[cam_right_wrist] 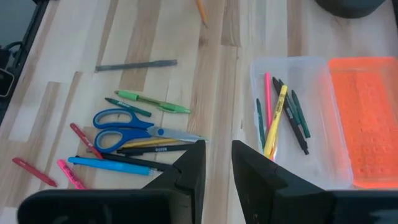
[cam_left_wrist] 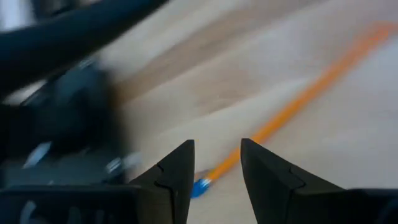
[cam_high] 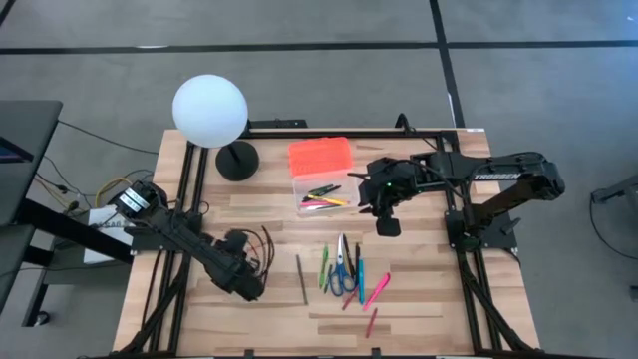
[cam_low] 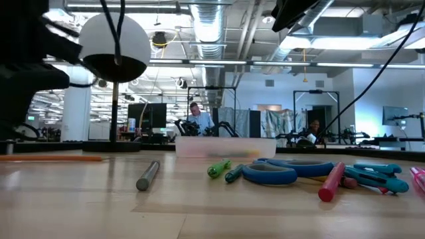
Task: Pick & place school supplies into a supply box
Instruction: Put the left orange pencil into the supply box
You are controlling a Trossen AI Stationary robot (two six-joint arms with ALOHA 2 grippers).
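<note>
Left end effector (cam_left_wrist: 214,168) low over desk (cam_high: 419,319), frame lower left, fingers parted above orange pencil (cam_left_wrist: 298,102). Right end effector (cam_right_wrist: 217,162) empty, slightly open, beside box (cam_high: 324,189), centre.

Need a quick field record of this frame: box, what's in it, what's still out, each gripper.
box: clear supply box, open, orange lid beside it
in box: a few pens, including pink and yellow
on table: blue scissors, green pen, blue pen, pink pen, red pen, grey pencil
orange pencil: on the table by the left gripper
left gripper: low over the orange pencil, jaws apart, nothing held
right gripper: above the table between box and scissors, empty
lamp: white globe, far side
</note>
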